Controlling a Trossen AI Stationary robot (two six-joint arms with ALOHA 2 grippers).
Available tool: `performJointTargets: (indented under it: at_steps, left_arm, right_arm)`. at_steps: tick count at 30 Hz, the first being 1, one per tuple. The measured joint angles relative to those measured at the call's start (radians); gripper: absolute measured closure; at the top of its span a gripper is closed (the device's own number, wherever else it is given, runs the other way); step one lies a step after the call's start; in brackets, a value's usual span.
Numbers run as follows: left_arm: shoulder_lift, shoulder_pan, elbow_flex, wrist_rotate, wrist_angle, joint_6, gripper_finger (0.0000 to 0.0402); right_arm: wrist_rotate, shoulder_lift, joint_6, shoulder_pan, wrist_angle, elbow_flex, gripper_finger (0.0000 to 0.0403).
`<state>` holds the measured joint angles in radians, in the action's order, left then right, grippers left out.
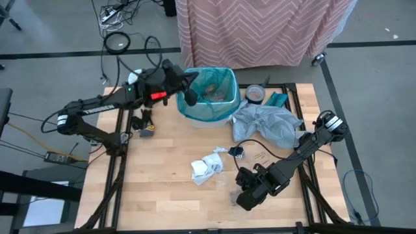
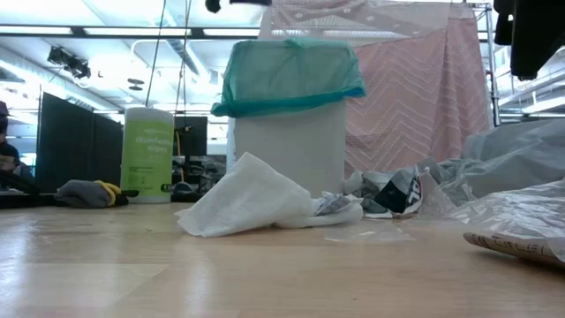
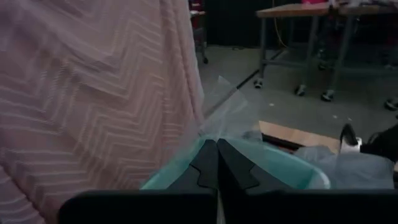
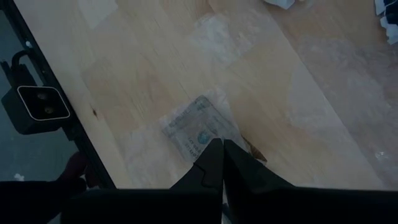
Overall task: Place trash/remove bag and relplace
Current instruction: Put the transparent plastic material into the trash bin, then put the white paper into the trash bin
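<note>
1. I see the bag [image 1: 209, 107] fitted in the small white bin [image 2: 290, 150], which stands upright near the desk's far edge, about midway along it. Its teal rim folds over the bin's top, mouth facing up.
2. My left gripper [image 1: 190, 97] is held nearly level at the far-left rim of the bag, fingers pressed together. In the left wrist view a clear film [image 3: 227, 109] rises from the tips [image 3: 217, 163], but I cannot tell whether it is pinched.
3. The trash lies scattered on the desk [image 1: 162, 195]: a crumpled white wrapper [image 1: 207, 168] near the middle, and a small dark scrap [image 1: 236, 151] just beyond it.
4. A clear plastic packet [image 4: 200, 129] lies flat toward the near edge, its long axis slanting across the wood grain.
5. My right gripper [image 1: 246, 198] is held well above that packet, fingers closed together, the tips [image 4: 217, 163] above the packet's edge. They do not touch it.
6. A pale grey plastic bag [image 1: 266, 123] lies heaped right of the bin.
7. Contents inside the bin are blurred. From the low view the grey bag is cut off at the right.
</note>
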<state>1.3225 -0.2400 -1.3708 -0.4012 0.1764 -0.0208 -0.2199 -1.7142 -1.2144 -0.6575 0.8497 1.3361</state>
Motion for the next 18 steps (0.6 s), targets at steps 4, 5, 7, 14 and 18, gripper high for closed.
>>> performJointTargets:
  at_steps: [4, 5, 7, 14, 18]
  left_arm:
    - [0.031, -0.029, 0.000, 0.047, 0.054, 0.002, 0.0391]
    - [0.037, -0.029, 0.000, 0.055, 0.063, 0.000, 0.0387]
    - [0.053, -0.029, 0.000, 0.063, 0.067, -0.027, 0.0377]
    - [0.074, -0.029, 0.000, 0.088, 0.054, -0.084, 0.0328]
    - [0.073, -0.029, 0.000, 0.101, 0.052, -0.109, 0.0298]
  right_arm:
    - [0.000, 0.000, 0.000, 0.000, -0.003, 0.000, 0.0402]
    - [0.000, 0.000, 0.000, 0.000, -0.005, 0.000, 0.0401]
    - [0.000, 0.000, 0.000, 0.000, -0.007, 0.000, 0.0401]
    - [0.001, 0.000, 0.003, 0.000, -0.035, 0.000, 0.0400]
    - [0.001, 0.000, 0.004, 0.000, -0.041, 0.000, 0.0399]
